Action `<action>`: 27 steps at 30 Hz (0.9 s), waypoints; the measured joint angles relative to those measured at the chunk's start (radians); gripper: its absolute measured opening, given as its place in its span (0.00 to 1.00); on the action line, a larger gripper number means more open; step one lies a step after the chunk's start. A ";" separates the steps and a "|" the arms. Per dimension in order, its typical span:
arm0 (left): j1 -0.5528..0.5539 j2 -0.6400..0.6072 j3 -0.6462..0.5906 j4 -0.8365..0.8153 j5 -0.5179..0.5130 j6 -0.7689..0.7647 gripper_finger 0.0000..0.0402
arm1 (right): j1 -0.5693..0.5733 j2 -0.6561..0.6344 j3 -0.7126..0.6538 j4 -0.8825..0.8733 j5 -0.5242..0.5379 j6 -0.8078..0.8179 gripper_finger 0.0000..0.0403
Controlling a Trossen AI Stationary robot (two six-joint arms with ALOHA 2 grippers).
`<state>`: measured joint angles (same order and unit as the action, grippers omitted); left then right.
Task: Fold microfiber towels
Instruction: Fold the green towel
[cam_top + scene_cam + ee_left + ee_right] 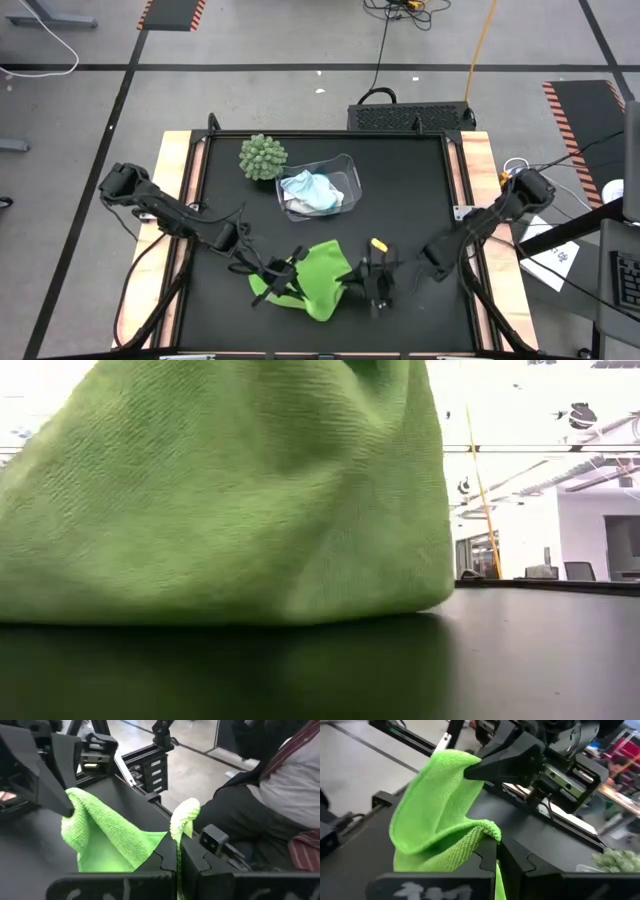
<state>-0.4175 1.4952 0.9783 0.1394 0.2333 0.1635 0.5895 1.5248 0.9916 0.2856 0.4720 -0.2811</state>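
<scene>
the lime green towel (318,280) sits bunched at the near middle of the black tabletop (420,190), lifted at two corners. the left end effector (176,847) is clamped on one corner, the right end effector (496,851) on another. the white and light blue towels (312,192) lie in the clear plastic bin (348,168), beside the spiky ball plant (262,157).

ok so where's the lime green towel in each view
high view: lime green towel near the table's front edge, between the left hand and right hand.
low view: fills most of the picture.
left wrist view: centre, pinched at two corners.
right wrist view: centre-left, draped.
shared landmark: both hands shut on its corners.
</scene>
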 joint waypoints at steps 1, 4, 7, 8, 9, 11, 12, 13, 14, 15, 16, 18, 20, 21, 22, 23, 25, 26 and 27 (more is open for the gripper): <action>0.000 0.000 0.010 -0.008 -0.002 0.011 0.00 | -0.014 -0.011 0.000 -0.003 -0.031 -0.001 0.00; 0.002 0.000 0.034 -0.012 -0.026 0.040 0.00 | -0.055 -0.030 0.000 -0.006 -0.136 -0.001 0.00; 0.018 0.000 0.039 -0.016 -0.029 0.057 0.00 | -0.079 -0.029 0.000 -0.010 -0.190 0.005 0.00; 0.026 0.000 0.039 -0.016 -0.033 0.064 0.00 | -0.082 -0.028 0.000 -0.011 -0.189 0.005 0.00; 0.034 0.000 0.039 -0.016 -0.034 0.066 0.00 | -0.085 -0.025 0.000 -0.008 -0.190 0.003 0.00; 0.048 0.000 0.039 -0.013 -0.033 0.065 0.00 | -0.086 -0.023 0.000 -0.007 -0.196 0.003 0.00; 0.054 0.005 0.039 -0.008 -0.031 0.062 0.00 | -0.086 -0.023 0.000 -0.007 -0.209 0.006 0.00; 0.059 0.012 0.040 -0.002 -0.025 0.058 0.00 | -0.086 -0.023 0.000 -0.006 -0.217 0.011 0.00; 0.061 0.017 0.041 -0.004 -0.024 0.054 0.00 | -0.086 -0.023 0.000 -0.006 -0.218 0.014 0.00; 0.062 0.019 0.040 -0.013 -0.023 0.052 0.00 | -0.086 -0.023 0.000 -0.006 -0.220 0.015 0.00; 0.062 0.022 0.040 -0.014 -0.022 0.053 0.00 | -0.083 -0.023 0.000 -0.007 -0.233 0.015 0.00; 0.066 0.043 0.042 0.027 -0.021 0.062 0.00 | -0.082 -0.023 0.000 -0.007 -0.277 0.016 0.00; 0.071 0.060 0.040 0.039 -0.007 0.064 0.00 | -0.082 -0.021 0.000 -0.005 -0.294 0.031 0.00; 0.078 0.075 0.040 0.065 0.010 0.064 0.00 | -0.083 -0.020 0.000 -0.005 -0.295 0.034 0.00; 0.086 0.090 0.045 0.090 0.024 0.064 0.00 | -0.084 -0.019 0.000 -0.007 -0.296 0.034 0.00; 0.092 0.096 0.049 0.100 0.030 0.064 0.00 | -0.086 -0.019 0.000 -0.011 -0.295 0.034 0.00; 0.101 0.102 0.055 0.093 0.031 0.064 0.00 | -0.087 -0.013 -0.001 -0.006 -0.294 0.034 0.00; 0.108 0.118 0.068 0.108 0.034 0.064 0.00 | -0.087 -0.012 -0.001 -0.006 -0.294 0.034 0.00; 0.114 0.129 0.079 0.118 0.037 0.063 0.00 | -0.087 -0.011 -0.001 -0.008 -0.294 0.034 0.00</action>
<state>-0.3033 1.6239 1.0574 0.2576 0.2698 0.2264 0.5026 1.5139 0.9909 0.2775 0.1776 -0.2470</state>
